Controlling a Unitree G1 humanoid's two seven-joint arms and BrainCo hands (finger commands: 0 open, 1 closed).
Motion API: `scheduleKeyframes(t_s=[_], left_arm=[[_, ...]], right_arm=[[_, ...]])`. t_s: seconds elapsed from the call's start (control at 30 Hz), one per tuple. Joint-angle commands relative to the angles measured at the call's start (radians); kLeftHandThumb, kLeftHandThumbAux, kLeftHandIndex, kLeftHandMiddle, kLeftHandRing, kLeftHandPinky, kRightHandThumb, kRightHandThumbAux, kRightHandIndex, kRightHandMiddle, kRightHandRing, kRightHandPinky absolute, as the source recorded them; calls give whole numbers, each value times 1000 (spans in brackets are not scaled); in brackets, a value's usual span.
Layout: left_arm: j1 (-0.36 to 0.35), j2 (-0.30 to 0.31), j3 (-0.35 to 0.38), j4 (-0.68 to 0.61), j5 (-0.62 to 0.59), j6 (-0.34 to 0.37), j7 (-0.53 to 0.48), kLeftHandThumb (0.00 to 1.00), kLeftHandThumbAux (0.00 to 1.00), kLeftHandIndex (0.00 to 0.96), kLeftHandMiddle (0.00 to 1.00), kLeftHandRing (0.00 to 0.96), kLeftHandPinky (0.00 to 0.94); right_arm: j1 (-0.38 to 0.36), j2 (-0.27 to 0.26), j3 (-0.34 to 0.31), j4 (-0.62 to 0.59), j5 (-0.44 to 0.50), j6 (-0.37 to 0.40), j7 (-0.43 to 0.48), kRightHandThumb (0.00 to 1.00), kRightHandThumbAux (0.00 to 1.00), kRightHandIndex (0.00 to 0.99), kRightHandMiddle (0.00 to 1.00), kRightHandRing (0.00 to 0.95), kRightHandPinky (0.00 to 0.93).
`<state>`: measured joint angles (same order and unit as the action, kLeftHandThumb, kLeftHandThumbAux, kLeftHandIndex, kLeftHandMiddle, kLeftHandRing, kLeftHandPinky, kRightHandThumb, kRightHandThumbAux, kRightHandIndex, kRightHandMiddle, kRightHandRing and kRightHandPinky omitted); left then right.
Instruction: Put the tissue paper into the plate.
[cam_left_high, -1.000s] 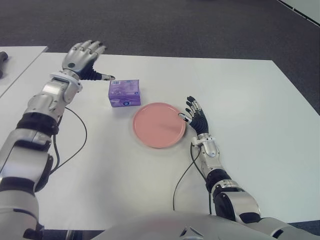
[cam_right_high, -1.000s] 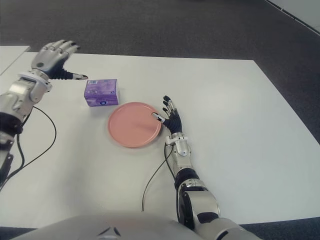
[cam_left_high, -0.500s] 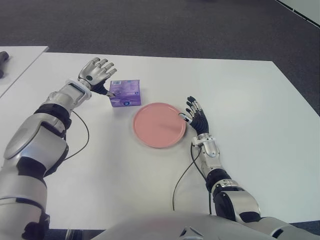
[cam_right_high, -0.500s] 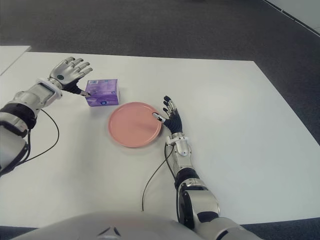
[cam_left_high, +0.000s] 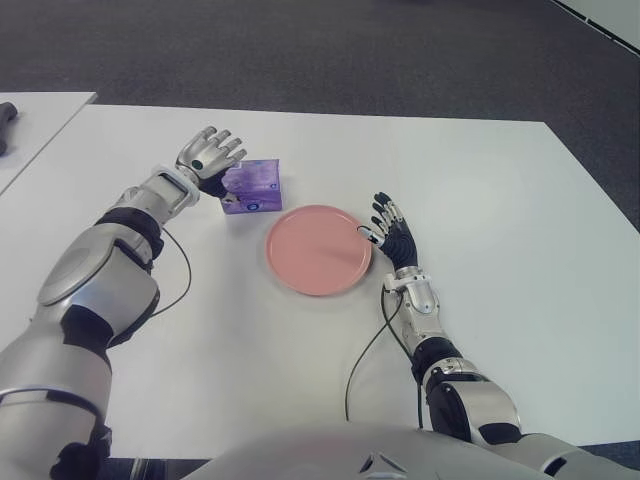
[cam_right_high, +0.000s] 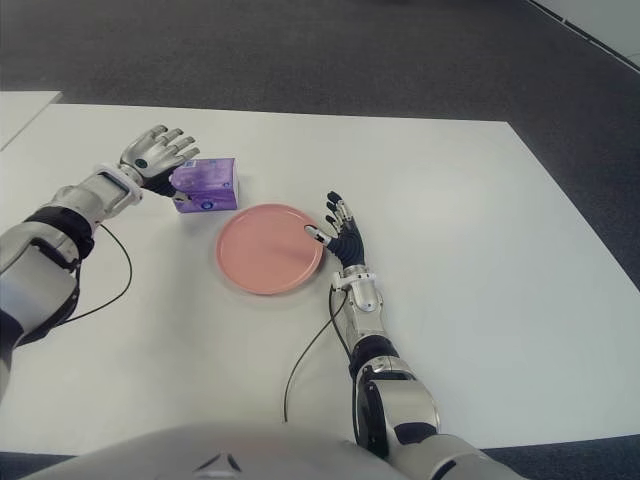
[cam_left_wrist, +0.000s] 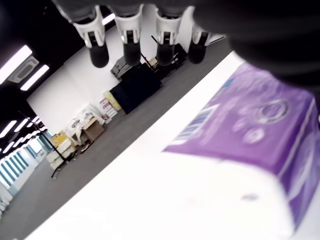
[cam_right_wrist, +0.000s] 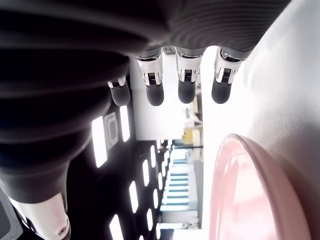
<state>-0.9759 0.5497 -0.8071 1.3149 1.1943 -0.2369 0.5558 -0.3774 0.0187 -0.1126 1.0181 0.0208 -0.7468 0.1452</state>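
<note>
Tissue pack: the small purple plastic-wrapped pack of tissue paper (cam_left_high: 250, 186) sits flat on the white table (cam_left_high: 500, 200), just beside the far-left rim of the plate and not on it; a barcode label shows on its top face.
Left hand: the silver-and-black left hand (cam_left_high: 210, 157) is right up against the pack's left end, palm turned toward it, and the four fingers (cam_left_wrist: 131, 40) stand straight and spread above the pack — nothing is gripped; the pictures do not settle whether the palm is actually touching the wrapper.
Left arm: the grey forearm runs back across the table's left part, with a thin black cable (cam_left_high: 170, 290) looping beside it.
Plate: the round pink plate (cam_left_high: 318, 249) lies near the middle of the table, and its surface is bare.
Right hand: the right hand (cam_left_high: 392, 230) shows just beside the plate's right rim, fingers (cam_right_wrist: 184, 85) extended and apart, holding nothing.
Right arm: a second dark cable (cam_left_high: 365, 360) trails from the right wrist toward the robot's body.
Surroundings: dark grey carpet (cam_left_high: 350, 50) lies beyond the far table edge, and the corner of another white table (cam_left_high: 30, 115) shows at the far left.
</note>
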Motion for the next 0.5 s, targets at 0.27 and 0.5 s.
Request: scheduleKeyframes(t_s=[0.27,0.5], left_arm=[[24,-27,2,22,-70,-47,13,66,340,0,0,0,0],[11,-32,24,16,-122,-63,3,72,346,0,0,0,0]], right_arm=[[126,24,-10,97,15,20,-1,96,706,62,30,13,55],[124,24,-11,99,15,21,-2,96,706,62,30,13,55]])
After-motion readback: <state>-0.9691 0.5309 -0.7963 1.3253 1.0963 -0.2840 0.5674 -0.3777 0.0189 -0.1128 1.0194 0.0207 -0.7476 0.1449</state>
